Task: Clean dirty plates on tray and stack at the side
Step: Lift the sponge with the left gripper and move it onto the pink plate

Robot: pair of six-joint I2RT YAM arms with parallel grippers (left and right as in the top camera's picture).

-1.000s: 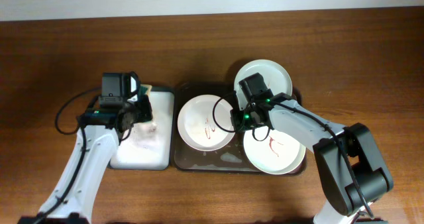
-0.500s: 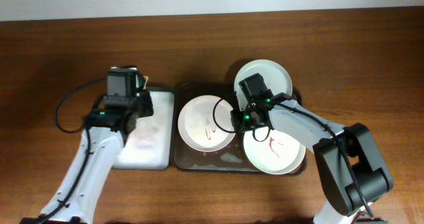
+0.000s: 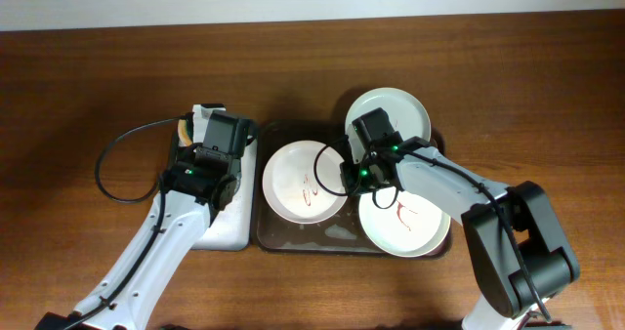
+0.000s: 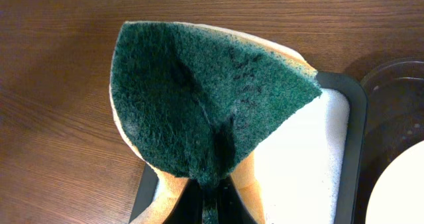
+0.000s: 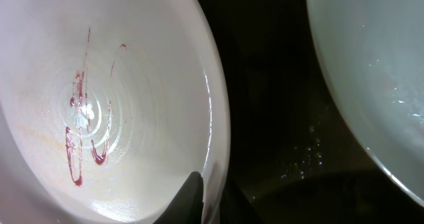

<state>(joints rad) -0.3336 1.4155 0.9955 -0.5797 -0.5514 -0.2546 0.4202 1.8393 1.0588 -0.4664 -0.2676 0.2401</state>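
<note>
Three white plates sit on the dark brown tray (image 3: 293, 240). The left plate (image 3: 293, 179) has red scribbles; my right gripper (image 3: 345, 179) is shut on its right rim, shown close up in the right wrist view (image 5: 209, 197) with the scribbled plate (image 5: 99, 105). The front right plate (image 3: 405, 227) also has red marks. The back plate (image 3: 391, 110) is pale and unmarked, and shows in the right wrist view (image 5: 371, 71). My left gripper (image 4: 215, 201) is shut on a green and yellow sponge (image 4: 199, 98), held over the far end of the small tray (image 3: 223, 227).
The small black-rimmed tray (image 4: 311, 164) is lined with white foam and lies just left of the brown tray (image 4: 391, 111). My left arm's black cable (image 3: 122, 164) loops above the wooden table at the left. The brown tray's floor (image 5: 271, 118) is wet.
My left gripper has turned and risen a little, still holding the sponge. My right arm and the plates have not moved.
</note>
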